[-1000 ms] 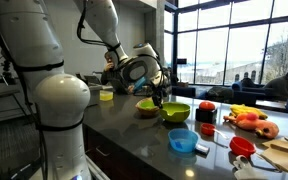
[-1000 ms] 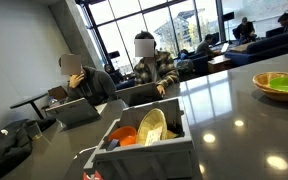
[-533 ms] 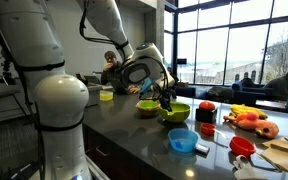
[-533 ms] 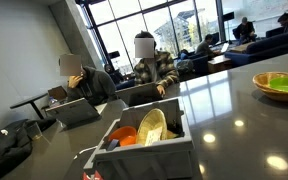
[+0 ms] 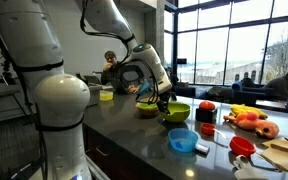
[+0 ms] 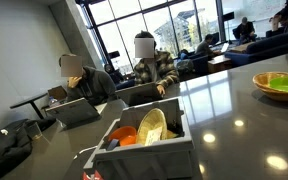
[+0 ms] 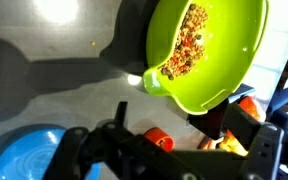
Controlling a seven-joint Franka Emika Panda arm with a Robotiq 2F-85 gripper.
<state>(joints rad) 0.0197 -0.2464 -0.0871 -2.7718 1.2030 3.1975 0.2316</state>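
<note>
While my gripper [image 5: 162, 99] hangs low over the counter [image 5: 134, 140] with jaws spread wide and nothing between them, the lime-green bowl [image 7: 206, 48] sits just under and a bit ahead of my fingertips, not touched. It holds a heap of mixed seeds [image 7: 184, 45], banked against one wall, with one small piece loose on the counter beside the bowl. My read is that the work is barely begun: the approach over the bowl is made, but there is no contact, no grip and no lift, so everything past the approach is left. A brown wicker basket with a bright green bowl [image 5: 147, 107] in it sits just beside the lime one, close under my wrist. A blue bowl [image 7: 22, 158] is near, off to one side of my fingers, with a small red cup [image 5: 207, 129] close to it. The orange and yellow food pieces [image 5: 249, 120] lie well apart, beyond the lime bowl. Nothing stands between my fingers and the bowl. The blue bowl and red cup crowd that one side, so there is little room to swing that way.
</note>
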